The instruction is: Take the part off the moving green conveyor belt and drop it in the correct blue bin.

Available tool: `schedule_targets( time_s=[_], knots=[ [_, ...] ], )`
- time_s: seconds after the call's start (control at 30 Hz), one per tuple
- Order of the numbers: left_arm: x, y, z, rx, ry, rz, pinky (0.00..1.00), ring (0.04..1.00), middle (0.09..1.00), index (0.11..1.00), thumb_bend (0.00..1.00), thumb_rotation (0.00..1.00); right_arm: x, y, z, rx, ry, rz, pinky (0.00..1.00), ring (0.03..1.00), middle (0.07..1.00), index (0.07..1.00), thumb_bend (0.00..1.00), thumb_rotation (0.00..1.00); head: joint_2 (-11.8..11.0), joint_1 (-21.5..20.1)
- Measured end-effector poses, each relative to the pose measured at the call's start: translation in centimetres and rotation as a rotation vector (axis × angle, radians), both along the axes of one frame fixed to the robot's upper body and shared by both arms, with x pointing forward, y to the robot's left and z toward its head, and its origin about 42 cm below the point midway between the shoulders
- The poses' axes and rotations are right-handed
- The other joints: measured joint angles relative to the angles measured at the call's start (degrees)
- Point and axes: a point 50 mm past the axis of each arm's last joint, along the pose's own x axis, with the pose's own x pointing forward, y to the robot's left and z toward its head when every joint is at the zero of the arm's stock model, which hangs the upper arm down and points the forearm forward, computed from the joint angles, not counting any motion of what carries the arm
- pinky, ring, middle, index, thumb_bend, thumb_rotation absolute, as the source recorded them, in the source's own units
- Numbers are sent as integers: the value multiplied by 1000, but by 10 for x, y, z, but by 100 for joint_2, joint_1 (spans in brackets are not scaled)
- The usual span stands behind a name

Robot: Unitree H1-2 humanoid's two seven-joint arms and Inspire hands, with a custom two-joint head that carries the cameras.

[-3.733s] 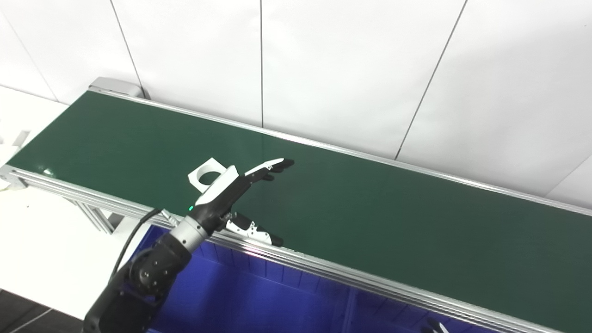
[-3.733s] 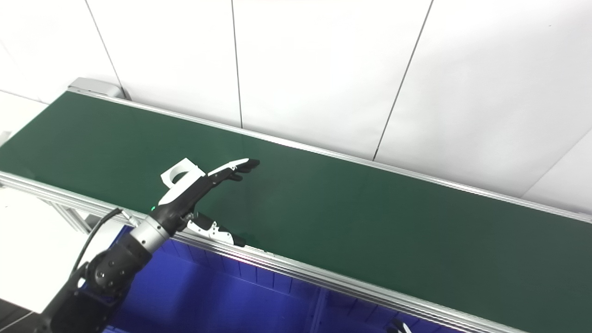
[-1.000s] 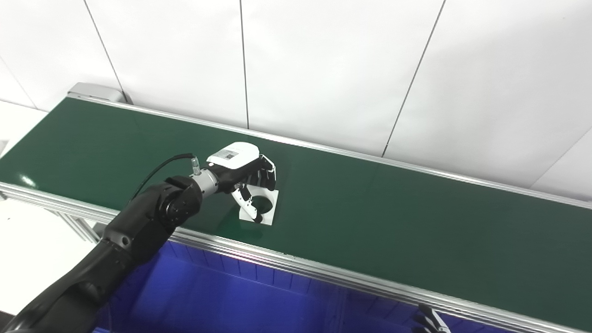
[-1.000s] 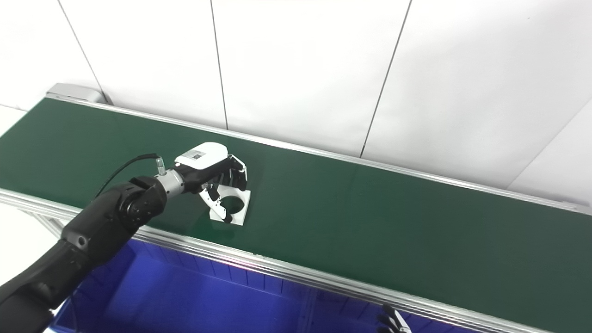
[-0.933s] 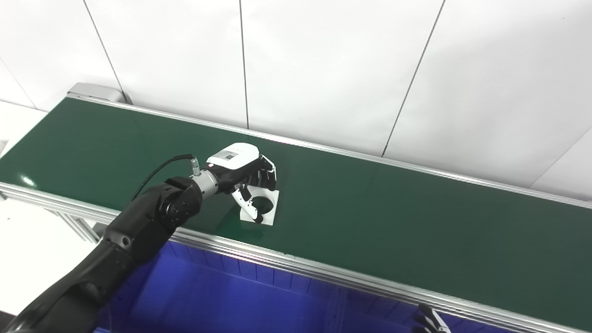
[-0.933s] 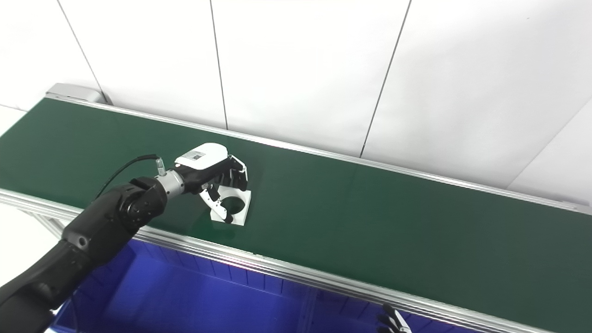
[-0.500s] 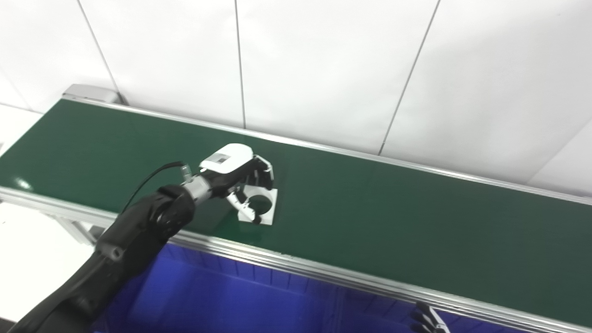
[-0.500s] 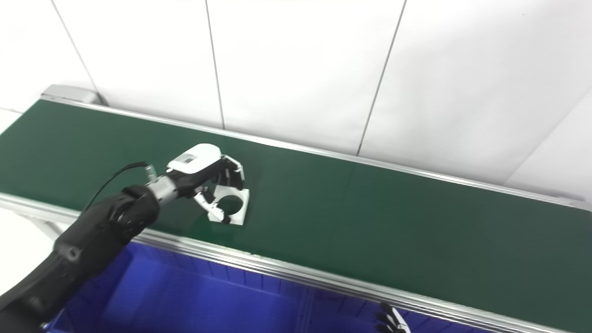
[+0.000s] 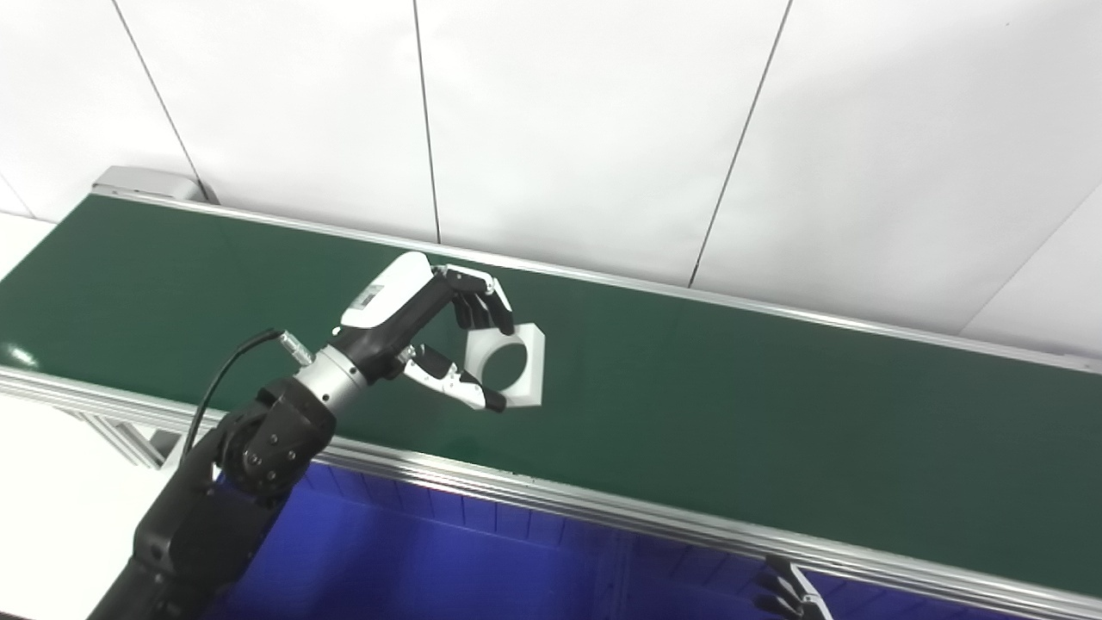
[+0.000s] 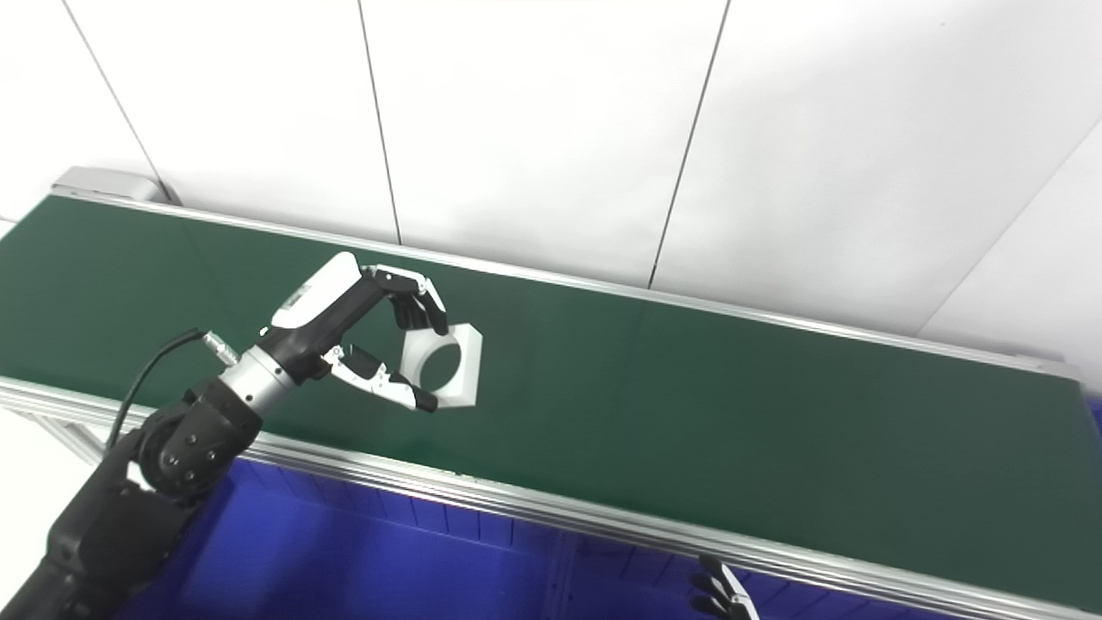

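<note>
The part (image 9: 515,370) is a white square block with a large round hole. My left hand (image 9: 430,331) is shut on it, fingers on its top edge and thumb under its lower edge, and holds it tilted up above the green conveyor belt (image 9: 732,413). Blue bins (image 9: 413,568) lie below the belt's near rail. Of my right hand (image 9: 788,594) only dark fingertips show at the bottom edge, apart and holding nothing.
An aluminium rail (image 9: 603,512) runs along the belt's near side, another along the far side by the white panelled wall (image 9: 603,129). The belt's end roller (image 9: 142,182) is at the far left. A white table surface (image 9: 52,517) lies at the lower left.
My left hand closed on the part lying on the belt and has lifted it, tilting it upright. The camera has shifted a little to the right.
</note>
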Motion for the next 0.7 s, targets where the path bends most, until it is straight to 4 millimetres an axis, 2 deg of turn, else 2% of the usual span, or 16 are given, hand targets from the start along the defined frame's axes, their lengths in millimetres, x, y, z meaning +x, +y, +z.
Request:
schedule_targets(
  time_s=[0.07, 0.17, 0.2, 0.27, 0.4, 0.6, 0.63, 0.7],
  knots=[
    [-6, -1, 1, -18, 15, 1, 333, 395, 514, 496, 495, 0, 0, 0, 0, 0, -1, 0, 682, 749, 806, 875, 701, 464, 35, 0],
    [-15, -1, 1, -40, 18, -7, 242, 439, 491, 489, 498, 0, 0, 0, 2, -2, -7, 2, 680, 751, 809, 878, 695, 458, 122, 0],
    [-18, -2, -1, -46, 23, -8, 247, 443, 491, 487, 498, 0, 1, 0, 2, -3, -9, 2, 680, 752, 810, 879, 694, 458, 123, 0],
    [-25, -4, -4, -49, 36, -14, 328, 417, 516, 489, 496, 0, 1, 0, 4, 0, -13, 2, 668, 750, 814, 880, 700, 457, 175, -26],
    [-38, -3, -15, -51, 72, -15, 324, 396, 520, 497, 494, 0, 1, 2, 9, 11, -30, -1, 673, 757, 819, 884, 700, 471, 246, -62],
    [-56, -4, -32, -57, 123, -46, 398, 437, 519, 482, 497, 0, 2, 3, 16, 4, -49, 6, 672, 753, 820, 889, 695, 486, 422, -79],
    [-59, -5, -37, -59, 146, -53, 401, 436, 520, 482, 496, 0, 2, 3, 17, 3, -55, 7, 674, 756, 823, 890, 694, 486, 491, -79],
    [-66, -5, -48, -56, 197, -59, 406, 436, 521, 480, 497, 0, 3, 4, 17, 1, -44, 8, 672, 761, 827, 893, 693, 487, 492, -79]
  ],
)
